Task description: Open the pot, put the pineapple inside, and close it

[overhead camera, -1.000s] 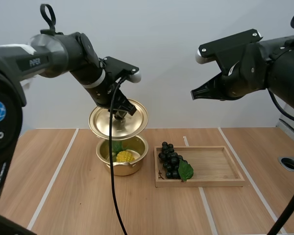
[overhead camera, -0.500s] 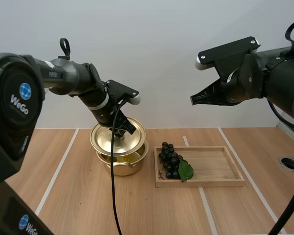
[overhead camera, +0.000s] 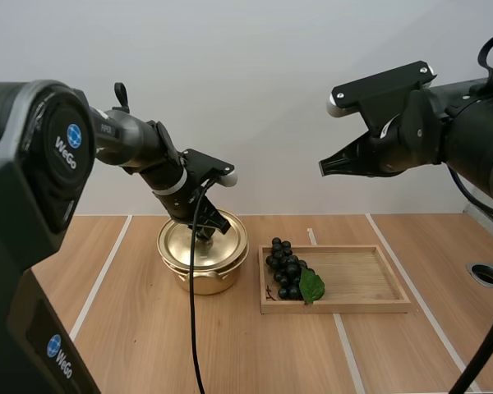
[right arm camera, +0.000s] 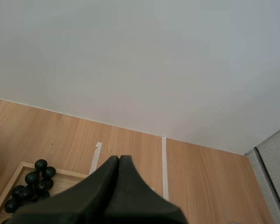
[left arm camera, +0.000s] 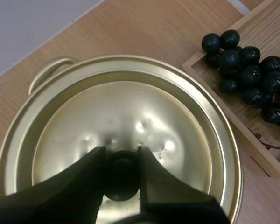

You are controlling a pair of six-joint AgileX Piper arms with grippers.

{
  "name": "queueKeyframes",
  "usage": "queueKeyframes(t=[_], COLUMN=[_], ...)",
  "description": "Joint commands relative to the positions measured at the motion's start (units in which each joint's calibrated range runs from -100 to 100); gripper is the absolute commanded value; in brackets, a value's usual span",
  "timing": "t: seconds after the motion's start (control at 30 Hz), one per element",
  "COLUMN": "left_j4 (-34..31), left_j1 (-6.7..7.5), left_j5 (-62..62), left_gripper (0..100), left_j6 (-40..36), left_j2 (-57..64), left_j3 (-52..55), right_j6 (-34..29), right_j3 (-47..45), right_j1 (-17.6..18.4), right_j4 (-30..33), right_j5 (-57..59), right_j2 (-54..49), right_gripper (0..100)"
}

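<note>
On the wooden table, a little to the left of its middle, stands the golden pot. Its lid lies on top of it and covers the opening; as far as one can see, the lid does not yet sit flat on the rim. The left gripper reaches down to the centre of the lid. From the left wrist view, this gripper is pinching the lid's dark round knob: the two black fingers stand one on each side of the knob and press against it. One curved handle of the pot shows past the edge of the lid.

Just beside the pot, on its right, lies a wooden tray. A bunch of dark grapes with a green leaf rests at the tray's left end, the end nearest to the pot. The left wrist view shows the same grapes inside the corner of the tray, close to the lid but not touching it.

The right gripper hangs high in the air, above the tray and well apart from the pot. Its fingers are pressed together into one dark wedge and hold nothing. Below it, the right wrist view shows the grapes and a corner of the tray.
</note>
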State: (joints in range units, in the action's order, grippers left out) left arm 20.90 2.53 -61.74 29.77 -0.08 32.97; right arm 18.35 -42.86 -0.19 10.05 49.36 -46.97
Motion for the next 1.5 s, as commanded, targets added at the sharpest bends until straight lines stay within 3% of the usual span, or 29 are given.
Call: queueKeyframes(t=[0.0, 0.8, 0.87, 0.97, 1.23, 1.3, 1.47], left_j4=[1.23, 3.35, 3.35, 3.35, 3.35, 3.35, 3.35], left_j1=[0.14, 0.14, 0.14, 0.14, 0.14, 0.14, 0.14], left_j5=[0.84, -0.47, -1.29, -2.47, -3.22, -3.03, -1.55], left_gripper=[0, 1, 6, 24, 85, 97, 100], left_j6=[0.16, 0.16, 0.16, 0.16, 0.16, 0.51, 1.37], left_j2=[-0.57, -0.68, -0.68, -0.68, -0.68, -0.68, -0.68], left_j3=[0.07, 0.07, 0.07, 0.07, 0.07, 0.07, -0.09], right_j6=[-0.2, -0.2, -0.2, -0.2, -0.2, -0.2, -0.2], right_j3=[-0.07, -0.07, -0.07, -0.07, -0.07, -0.07, -0.07], right_j1=[-0.28, -0.28, -0.28, -0.28, -0.28, -0.28, -0.28], right_j4=[0.11, 0.11, 0.11, 0.11, 0.11, 0.11, 0.11], right_j5=[-0.59, 0.12, 0.12, 0.12, 0.12, 0.12, 0.12], right_j2=[-0.57, -0.57, -0.57, -0.57, -0.57, -0.57, -0.57], right_gripper=[0, 0, 0, 0, 0, 0, 0])
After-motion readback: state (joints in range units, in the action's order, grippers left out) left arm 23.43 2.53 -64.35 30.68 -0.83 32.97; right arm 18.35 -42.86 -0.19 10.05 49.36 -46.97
